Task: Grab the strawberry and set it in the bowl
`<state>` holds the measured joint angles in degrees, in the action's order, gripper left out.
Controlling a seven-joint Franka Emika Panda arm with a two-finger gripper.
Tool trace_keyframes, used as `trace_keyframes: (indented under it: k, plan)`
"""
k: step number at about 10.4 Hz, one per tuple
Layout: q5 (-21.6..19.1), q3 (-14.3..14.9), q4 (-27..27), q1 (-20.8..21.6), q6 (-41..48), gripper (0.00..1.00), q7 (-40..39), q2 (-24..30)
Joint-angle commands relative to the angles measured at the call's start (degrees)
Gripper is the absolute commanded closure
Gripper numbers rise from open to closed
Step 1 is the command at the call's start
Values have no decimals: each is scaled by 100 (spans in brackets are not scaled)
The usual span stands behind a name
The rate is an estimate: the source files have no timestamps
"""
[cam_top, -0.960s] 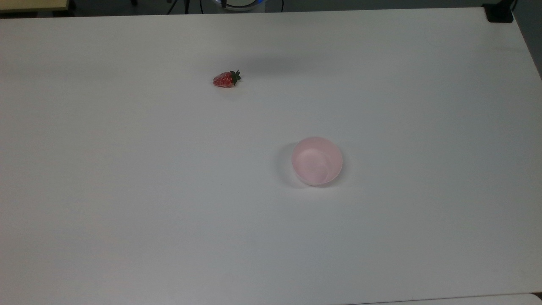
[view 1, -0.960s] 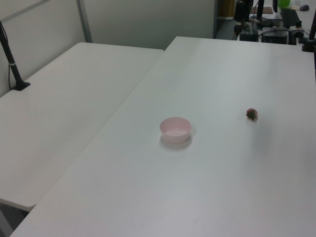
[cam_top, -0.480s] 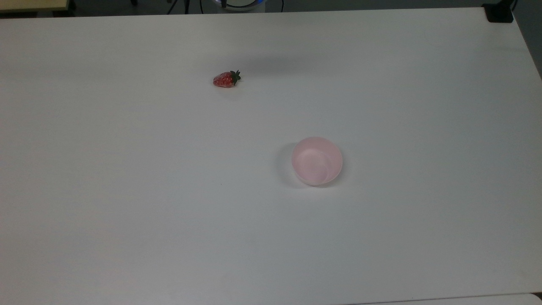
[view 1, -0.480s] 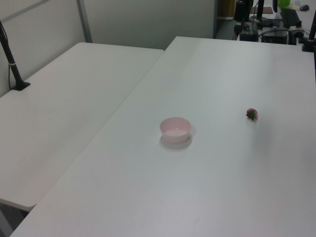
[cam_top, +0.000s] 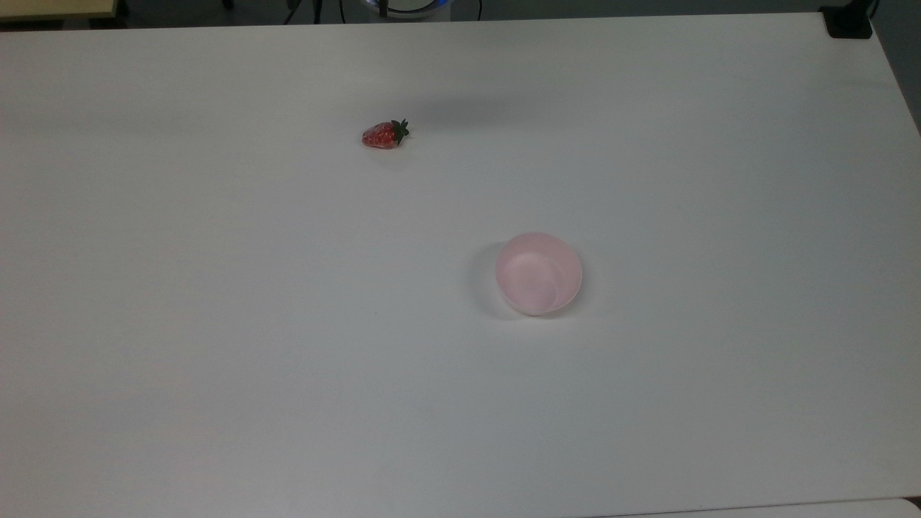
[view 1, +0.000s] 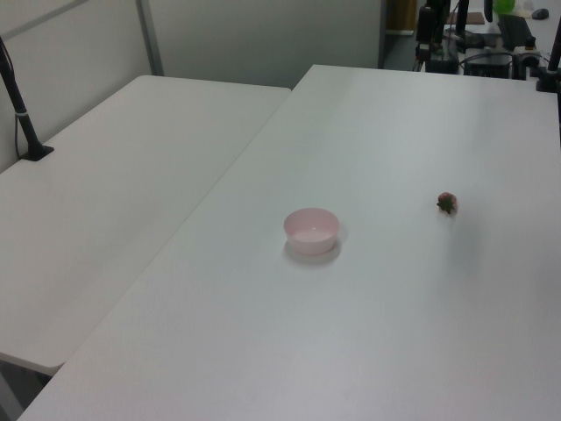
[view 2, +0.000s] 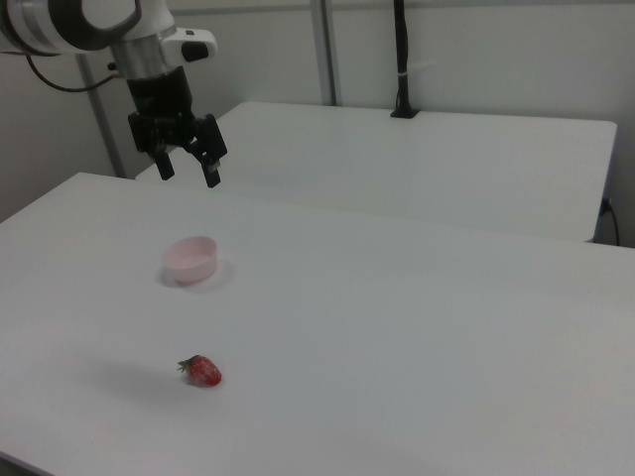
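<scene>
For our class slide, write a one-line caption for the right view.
Open gripper raised above the white table, pink bowl and strawberry apart.

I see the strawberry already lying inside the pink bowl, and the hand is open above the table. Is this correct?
Not quite. The strawberry is not inside the pink bowl; it lies on the white table, apart from the bowl, as the right view shows. The bowl's inside is bare in the top view. The rest holds: the hand is open above the table.
</scene>
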<state>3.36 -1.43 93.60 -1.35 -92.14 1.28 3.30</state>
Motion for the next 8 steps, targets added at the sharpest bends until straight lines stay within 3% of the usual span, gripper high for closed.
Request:
trace_keyframes:
  k: [1,3,5,6,8]
  plan:
    - [-152,73,176,73,-155,0,-84,127]
    - [-143,73,220,47,-155,0,-381,110]
    - [-47,99,316,3,11,0,-1435,136]
    - [-3,99,439,-14,73,0,-1412,145]
    - [24,117,1191,-102,-232,0,-827,293]
